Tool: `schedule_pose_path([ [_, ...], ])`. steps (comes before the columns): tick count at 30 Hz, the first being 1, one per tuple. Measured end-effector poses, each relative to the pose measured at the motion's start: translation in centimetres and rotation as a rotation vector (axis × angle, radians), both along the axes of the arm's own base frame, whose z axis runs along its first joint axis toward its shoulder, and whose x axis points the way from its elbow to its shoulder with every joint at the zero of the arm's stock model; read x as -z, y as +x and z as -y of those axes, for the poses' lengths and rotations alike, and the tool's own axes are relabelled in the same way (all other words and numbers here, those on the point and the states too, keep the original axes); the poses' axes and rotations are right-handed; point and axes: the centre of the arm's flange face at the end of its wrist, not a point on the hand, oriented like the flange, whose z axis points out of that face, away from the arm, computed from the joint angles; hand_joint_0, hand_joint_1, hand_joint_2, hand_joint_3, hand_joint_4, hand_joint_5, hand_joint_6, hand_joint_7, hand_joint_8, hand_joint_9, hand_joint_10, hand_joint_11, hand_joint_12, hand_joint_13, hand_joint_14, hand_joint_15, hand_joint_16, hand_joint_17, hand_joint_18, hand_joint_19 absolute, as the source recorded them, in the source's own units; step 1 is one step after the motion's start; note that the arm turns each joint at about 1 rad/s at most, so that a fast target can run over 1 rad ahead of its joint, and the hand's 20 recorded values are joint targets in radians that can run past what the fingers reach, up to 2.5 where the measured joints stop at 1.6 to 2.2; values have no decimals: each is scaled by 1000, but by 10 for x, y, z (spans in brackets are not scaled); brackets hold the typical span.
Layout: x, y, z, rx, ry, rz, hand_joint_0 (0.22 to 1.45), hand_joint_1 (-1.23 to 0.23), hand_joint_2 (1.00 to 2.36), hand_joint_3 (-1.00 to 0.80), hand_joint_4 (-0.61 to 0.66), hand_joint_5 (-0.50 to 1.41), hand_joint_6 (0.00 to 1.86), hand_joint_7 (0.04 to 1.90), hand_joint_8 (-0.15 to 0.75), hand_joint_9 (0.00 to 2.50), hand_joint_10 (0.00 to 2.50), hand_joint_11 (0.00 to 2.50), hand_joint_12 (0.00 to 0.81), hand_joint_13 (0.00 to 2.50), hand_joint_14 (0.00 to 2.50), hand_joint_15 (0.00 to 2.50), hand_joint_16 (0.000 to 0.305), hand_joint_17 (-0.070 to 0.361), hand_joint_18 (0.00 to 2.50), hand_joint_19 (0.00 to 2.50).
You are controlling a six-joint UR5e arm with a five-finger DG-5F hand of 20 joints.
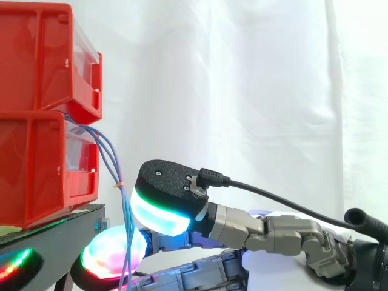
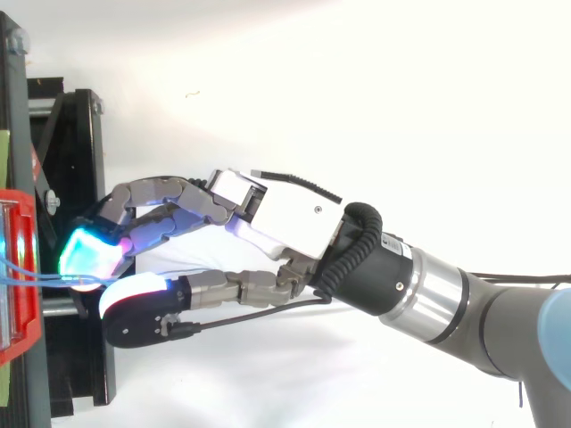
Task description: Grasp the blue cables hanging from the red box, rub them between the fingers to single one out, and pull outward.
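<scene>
Blue cables come out of the gap between the upper red bin and the red box below it. In the side view they curve down in a loose bunch past a small yellow tie and hang in front of the black stand. The hand reaches in low from the right. Its thumb pad, glowing white and green, sits against the strands from the right. A pink-glowing fingertip lies behind them lower down. Several strands run side by side here, with none set apart from the others.

In the top view, the cables show as thin blue lines leaving the red box and ending between the pads. The hand has its fingers curled toward the thumb. The cyan fingertip and the white thumb pad are not yet closed together on the strands, just off the edge of the stand.

By my reading, the grasp is not yet made, so the first step is still under way. The cables hang slack at the box, so no outward pull shows. The rubbing to single out one strand and the pull itself are not yet done.
</scene>
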Motion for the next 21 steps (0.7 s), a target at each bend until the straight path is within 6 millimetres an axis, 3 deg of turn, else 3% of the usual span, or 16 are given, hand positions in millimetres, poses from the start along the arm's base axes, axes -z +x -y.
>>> schedule_pose_path([
  [11,-4,5,-6,-8,17,34,546,-616,1010,-385,237,-140,637,1073,306,769,12,473,411,696,18,544,52,118,503,585],
  [21,-6,7,-14,-29,71,77,583,-632,1021,-224,177,-187,817,954,299,780,12,473,391,744,19,544,50,113,534,593],
])
